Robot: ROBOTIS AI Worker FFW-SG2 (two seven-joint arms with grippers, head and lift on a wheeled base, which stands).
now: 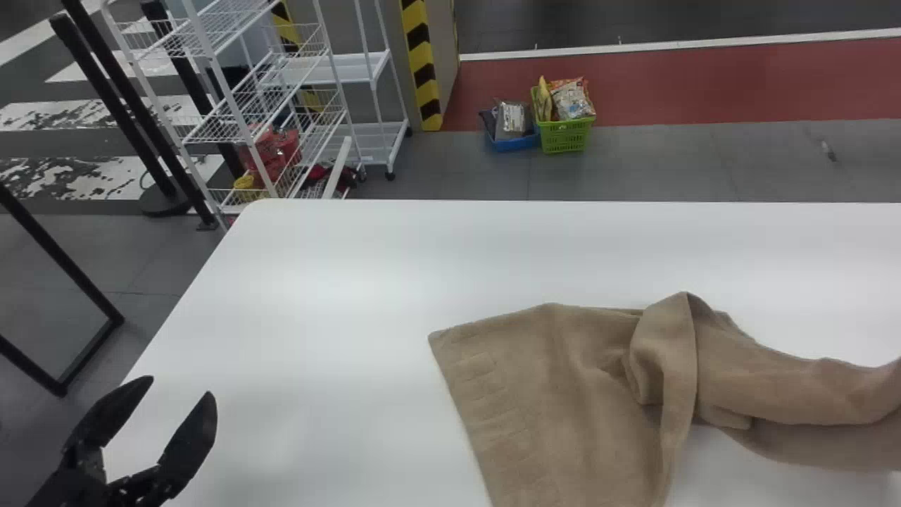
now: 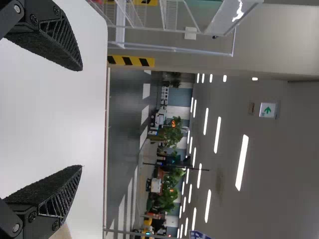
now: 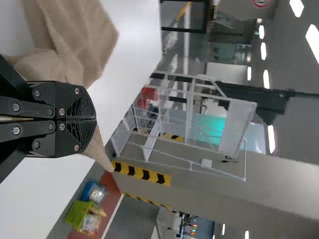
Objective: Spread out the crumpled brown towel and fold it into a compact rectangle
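Note:
The brown towel [image 1: 549,394] lies on the white table in the head view, its left part fairly flat, with a thick fold across its middle and a bunched stretch running off the right edge. My left gripper [image 1: 178,387] stands open to the left of the towel, nothing between its fingers. In the left wrist view the same gripper [image 2: 81,118] is open, with a bit of towel [image 2: 62,233] at the bottom edge. The right wrist view has my right gripper [image 3: 94,119] shut on the towel [image 3: 87,40], whose cloth shows on both sides of the fingers.
The white table [image 1: 338,296] extends left of the towel and behind it. Beyond its far left corner stand white wire shelves [image 1: 281,127]. Green [image 1: 565,135] and blue [image 1: 516,143] baskets with packets stand on the floor past the far edge.

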